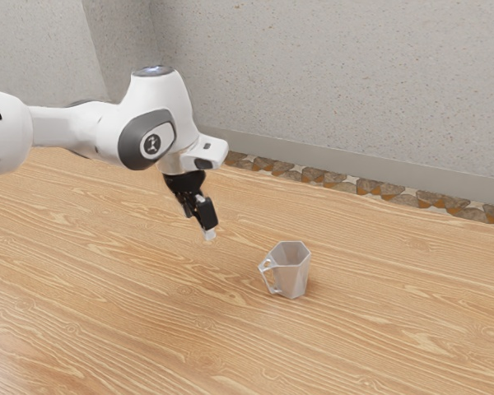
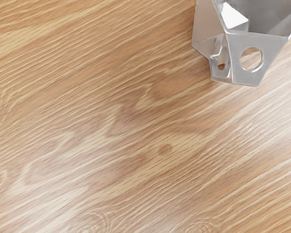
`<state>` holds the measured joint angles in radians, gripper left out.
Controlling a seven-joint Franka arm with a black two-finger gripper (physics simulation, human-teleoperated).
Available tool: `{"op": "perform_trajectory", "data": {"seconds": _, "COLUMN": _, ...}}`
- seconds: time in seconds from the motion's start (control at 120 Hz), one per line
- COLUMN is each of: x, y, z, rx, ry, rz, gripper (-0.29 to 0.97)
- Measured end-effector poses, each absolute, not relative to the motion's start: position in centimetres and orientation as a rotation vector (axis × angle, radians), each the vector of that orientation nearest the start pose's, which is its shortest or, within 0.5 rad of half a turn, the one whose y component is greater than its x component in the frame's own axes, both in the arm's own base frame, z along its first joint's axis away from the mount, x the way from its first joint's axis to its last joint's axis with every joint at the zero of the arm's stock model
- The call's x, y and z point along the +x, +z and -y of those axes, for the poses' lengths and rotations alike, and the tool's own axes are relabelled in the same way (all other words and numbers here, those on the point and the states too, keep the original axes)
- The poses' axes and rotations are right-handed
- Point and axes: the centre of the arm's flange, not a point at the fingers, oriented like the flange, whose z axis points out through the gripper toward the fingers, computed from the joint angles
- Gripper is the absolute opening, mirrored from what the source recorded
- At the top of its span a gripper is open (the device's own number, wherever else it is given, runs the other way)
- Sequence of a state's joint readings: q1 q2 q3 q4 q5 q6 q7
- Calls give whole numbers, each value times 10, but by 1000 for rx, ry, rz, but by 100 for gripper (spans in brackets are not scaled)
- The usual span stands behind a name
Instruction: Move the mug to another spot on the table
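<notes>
Mug (image 1: 288,270) stands upright on the table (image 1: 107,329), below and beyond the gripper (image 1: 207,233), clear of it, with its handle (image 1: 268,270) turned back toward the jaws. The approach probably goes best if the arm carries the hand over the rim and then descends straight down to straddle one wall. How wide the jaws stand cannot be told from this side-on angle; they hold and touch nothing.

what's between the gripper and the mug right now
Only bare wooden table. In the exterior view nothing stands between the gripper and the mug, and the wrist view shows plain wood beside the mug.
</notes>
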<state>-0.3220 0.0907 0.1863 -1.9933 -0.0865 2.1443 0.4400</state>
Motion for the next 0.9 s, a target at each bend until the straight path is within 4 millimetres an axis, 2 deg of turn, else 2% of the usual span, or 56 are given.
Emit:
{"op": "perform_trajectory", "data": {"seconds": 0.108, "x": 579, "y": 410, "z": 88, "rx": -3058, "ry": -211, "rz": -966, "gripper": 68}}
{"op": "perform_trajectory", "data": {"seconds": 0.242, "x": 584, "y": 384, "z": 92, "rx": -3035, "ry": -267, "rz": -1092, "gripper": 68}}
{"op": "perform_trajectory", "data": {"seconds": 0.383, "x": 580, "y": 358, "z": 105, "rx": -3047, "ry": -314, "rz": -1201, "gripper": 68}}
{"op": "perform_trajectory", "data": {"seconds": 0.55, "x": 577, "y": 346, "z": 128, "rx": -3046, "ry": -381, "rz": -1285, "gripper": 68}}
{"op": "perform_trajectory", "data": {"seconds": 0.9, "x": 578, "y": 321, "z": 146, "rx": -3048, "ry": -422, "rz": -1336, "gripper": 68}}
